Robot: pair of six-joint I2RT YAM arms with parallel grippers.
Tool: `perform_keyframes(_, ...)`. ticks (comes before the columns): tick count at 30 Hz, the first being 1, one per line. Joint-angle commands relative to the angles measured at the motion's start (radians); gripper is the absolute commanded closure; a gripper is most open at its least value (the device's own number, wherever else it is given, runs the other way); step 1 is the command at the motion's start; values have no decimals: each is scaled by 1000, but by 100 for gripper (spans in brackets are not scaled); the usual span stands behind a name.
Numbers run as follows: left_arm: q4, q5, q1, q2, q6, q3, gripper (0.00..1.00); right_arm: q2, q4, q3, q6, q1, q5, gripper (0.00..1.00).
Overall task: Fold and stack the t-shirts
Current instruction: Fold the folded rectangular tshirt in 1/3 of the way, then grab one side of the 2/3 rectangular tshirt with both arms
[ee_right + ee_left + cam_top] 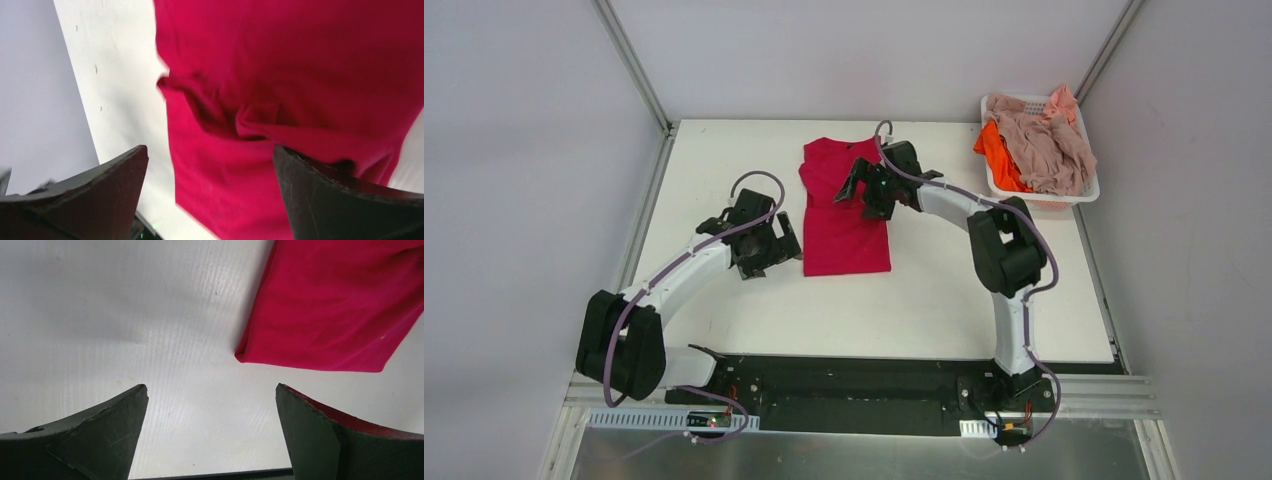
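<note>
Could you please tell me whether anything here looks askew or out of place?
The bright orange cloth t-shirt spills over the white plastic basket's left rim. The crimson red t-shirt lies partly folded, its far-left edge slightly rumpled.

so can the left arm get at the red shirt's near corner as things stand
Probably yes: the left tool is open beside the red shirt, with only table between them.

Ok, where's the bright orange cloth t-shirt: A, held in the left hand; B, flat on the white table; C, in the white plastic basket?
C: the bright orange cloth t-shirt spills over the left rim of the white plastic basket, beside crumpled pinkish-beige shirts.
</note>
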Motion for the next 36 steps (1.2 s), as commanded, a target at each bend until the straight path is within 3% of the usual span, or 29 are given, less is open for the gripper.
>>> perform_keyframes(1,4,24,6,-72,-18,-19,1,122,-35,184,-11,-70,25,0)
perform_keyframes(5,3,37,5,-68,-20,-26,1,111,-95,275,-48,-93,30,0)
perform_keyframes(8,7,41,6,-40,-29,-23,2,-17,-103,195,-87,-93,80,0)
perform_keyframes(13,79,94,0,24,-49,-35,15,-298,-170,-158,-57,-93,188,0)
perform_keyframes(17,144,149,-12,102,-69,-35,27,-489,-104,-471,47,-91,100,0)
perform_keyframes(20,177,177,-19,166,-79,-24,38,-568,-33,-613,115,-88,-1,0)
perform_keyframes(26,199,185,-21,246,-93,-18,57,-538,-28,-650,107,-77,-19,4)
perform_keyframes(33,225,204,-23,296,-97,-22,67,-467,-5,-645,124,-50,-8,17)
perform_keyframes(36,238,227,-27,319,-97,-15,82,-436,1,-639,134,-32,25,27)
